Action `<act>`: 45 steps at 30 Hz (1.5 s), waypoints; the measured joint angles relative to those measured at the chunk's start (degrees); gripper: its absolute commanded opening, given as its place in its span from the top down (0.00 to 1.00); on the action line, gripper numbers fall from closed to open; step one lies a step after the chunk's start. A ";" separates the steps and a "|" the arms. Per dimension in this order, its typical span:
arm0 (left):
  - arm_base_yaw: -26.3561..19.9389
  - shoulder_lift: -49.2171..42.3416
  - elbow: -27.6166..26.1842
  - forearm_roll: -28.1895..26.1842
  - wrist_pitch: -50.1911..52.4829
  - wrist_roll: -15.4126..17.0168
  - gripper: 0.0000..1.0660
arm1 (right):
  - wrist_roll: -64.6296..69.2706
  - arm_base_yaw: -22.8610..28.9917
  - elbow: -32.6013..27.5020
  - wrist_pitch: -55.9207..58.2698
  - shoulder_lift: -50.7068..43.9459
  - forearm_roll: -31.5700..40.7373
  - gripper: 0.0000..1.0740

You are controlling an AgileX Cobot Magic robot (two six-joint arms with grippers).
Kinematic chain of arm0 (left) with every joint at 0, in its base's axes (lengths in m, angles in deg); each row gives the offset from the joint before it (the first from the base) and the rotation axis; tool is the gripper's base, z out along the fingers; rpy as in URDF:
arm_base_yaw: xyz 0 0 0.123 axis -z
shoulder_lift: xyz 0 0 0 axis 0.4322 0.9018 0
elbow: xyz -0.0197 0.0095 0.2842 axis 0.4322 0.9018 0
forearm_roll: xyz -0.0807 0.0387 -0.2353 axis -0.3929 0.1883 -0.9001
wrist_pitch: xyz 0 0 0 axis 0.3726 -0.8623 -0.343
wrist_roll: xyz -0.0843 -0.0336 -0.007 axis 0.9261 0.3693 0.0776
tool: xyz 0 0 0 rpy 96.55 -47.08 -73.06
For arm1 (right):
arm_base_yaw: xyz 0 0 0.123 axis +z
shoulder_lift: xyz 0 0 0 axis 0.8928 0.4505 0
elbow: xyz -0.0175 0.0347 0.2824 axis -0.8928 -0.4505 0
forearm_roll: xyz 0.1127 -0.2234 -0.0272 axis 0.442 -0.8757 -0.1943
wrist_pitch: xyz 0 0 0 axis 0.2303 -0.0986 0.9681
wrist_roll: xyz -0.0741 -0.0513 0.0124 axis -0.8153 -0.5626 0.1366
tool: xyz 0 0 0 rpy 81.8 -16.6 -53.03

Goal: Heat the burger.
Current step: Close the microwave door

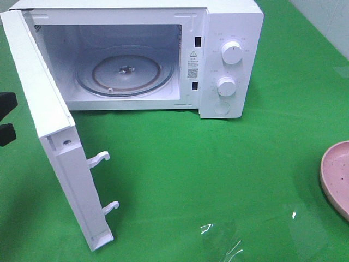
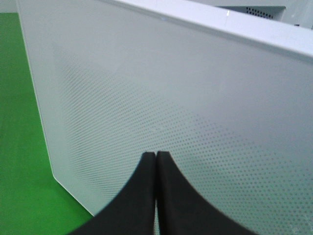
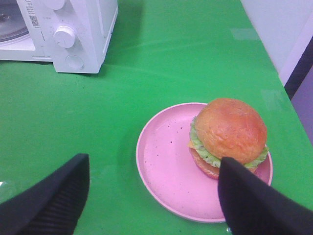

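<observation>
The burger [image 3: 229, 129], with a golden-brown bun, lettuce and cheese, sits on the right side of a pink speckled plate [image 3: 164, 166] in the right wrist view. My right gripper [image 3: 151, 196] is open and empty, just short of the plate, with one finger [image 3: 252, 200] close beside the burger. The white microwave [image 1: 229, 60] stands open with a bare glass turntable [image 1: 125, 73] inside. My left gripper [image 2: 155, 156] is shut and empty, close to the outer face of the open door [image 2: 146, 88]. Only the plate's rim [image 1: 338, 177] shows in the high view; the burger is out of that view.
The microwave door [image 1: 60, 142] swings out to the front left, with two latch hooks [image 1: 101, 158] on its edge. Black parts of my left arm [image 1: 6, 102] show at the left edge behind the door. Green table cover [image 1: 218, 180] lies between microwave and plate.
</observation>
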 measured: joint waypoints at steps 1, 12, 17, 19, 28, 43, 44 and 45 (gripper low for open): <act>1.60 1.43 -0.23 -2.52 0.17 -1.20 1.00 | 0.00 0.00 0.00 0.00 0.00 0.00 0.35; 11.63 8.82 -4.13 -14.27 2.75 -6.53 1.00 | 0.00 0.00 0.00 0.00 0.00 0.00 0.35; 15.99 12.49 -8.31 -17.25 3.04 -7.51 1.00 | 0.00 0.00 0.00 0.00 0.00 0.00 0.35; 17.76 14.15 -10.26 -19.02 3.32 -8.19 1.00 | 0.00 0.00 0.00 0.00 0.00 0.00 0.35; 24.01 21.14 -19.37 -26.18 3.50 -10.54 1.00 | 0.00 0.00 0.00 0.00 0.00 0.00 0.35; 27.73 31.00 -35.75 -32.60 -2.12 -13.92 1.00 | 0.00 0.00 0.00 0.00 0.00 0.00 0.35; 27.73 32.09 -37.53 -32.72 -2.58 -14.04 1.00 | 0.00 0.00 0.00 0.00 0.00 0.00 0.35; 27.73 32.09 -37.53 -32.72 -2.58 -14.04 1.00 | 0.00 0.00 0.00 0.00 0.00 0.00 0.35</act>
